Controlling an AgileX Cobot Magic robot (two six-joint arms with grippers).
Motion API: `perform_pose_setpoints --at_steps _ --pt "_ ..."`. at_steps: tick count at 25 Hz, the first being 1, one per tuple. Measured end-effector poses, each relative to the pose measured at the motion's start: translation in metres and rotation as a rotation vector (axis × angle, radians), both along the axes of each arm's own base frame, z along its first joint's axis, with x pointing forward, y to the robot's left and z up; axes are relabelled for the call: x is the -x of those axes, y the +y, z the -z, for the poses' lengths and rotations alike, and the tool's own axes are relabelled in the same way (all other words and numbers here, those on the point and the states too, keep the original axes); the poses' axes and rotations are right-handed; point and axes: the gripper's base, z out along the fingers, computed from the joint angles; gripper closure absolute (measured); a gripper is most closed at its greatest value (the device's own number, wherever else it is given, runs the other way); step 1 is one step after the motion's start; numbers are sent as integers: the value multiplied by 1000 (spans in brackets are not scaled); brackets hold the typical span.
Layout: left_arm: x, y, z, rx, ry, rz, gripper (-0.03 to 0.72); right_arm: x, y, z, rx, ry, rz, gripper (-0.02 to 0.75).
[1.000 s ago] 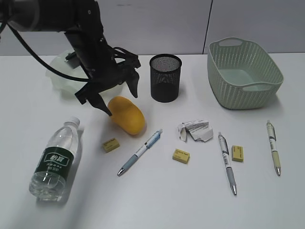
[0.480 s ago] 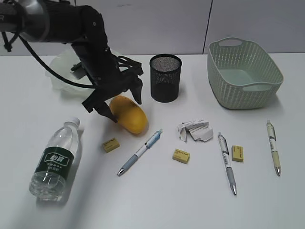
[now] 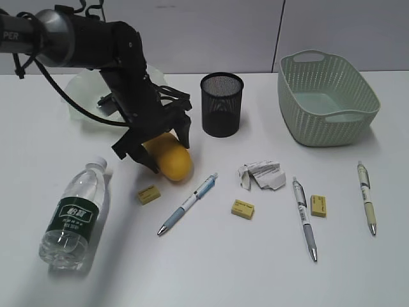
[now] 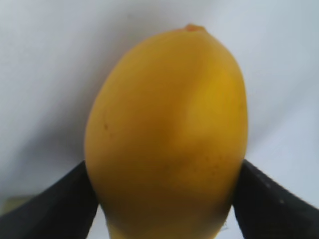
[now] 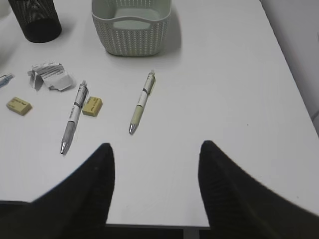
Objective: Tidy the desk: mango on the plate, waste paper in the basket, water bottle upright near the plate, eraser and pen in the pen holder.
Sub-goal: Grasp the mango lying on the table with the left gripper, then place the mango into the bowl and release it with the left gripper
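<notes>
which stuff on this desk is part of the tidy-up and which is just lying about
Part of the job:
mango, between the left claw's fingers
plate
waste paper
basket
bottle, lying down
pen holder
three pens
three erasers

Just lying about:
nothing; every loose thing has a place to go
</notes>
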Motion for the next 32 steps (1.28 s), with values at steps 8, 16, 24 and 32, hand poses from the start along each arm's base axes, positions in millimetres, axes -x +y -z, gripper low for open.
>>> perform_pose_setpoints --at_steps 8,16,24,32 --pt "-1 4 0 -11 -6 40 104 0 0 0 0 0 0 302" --pt "5 8 -2 -60 0 287 104 0 0 0 0 0 0 302" --pt "11 13 -36 -82 -89 534 105 0 0 0 0 0 0 302" --pt "30 22 -76 -89 -71 700 105 0 0 0 0 0 0 302"
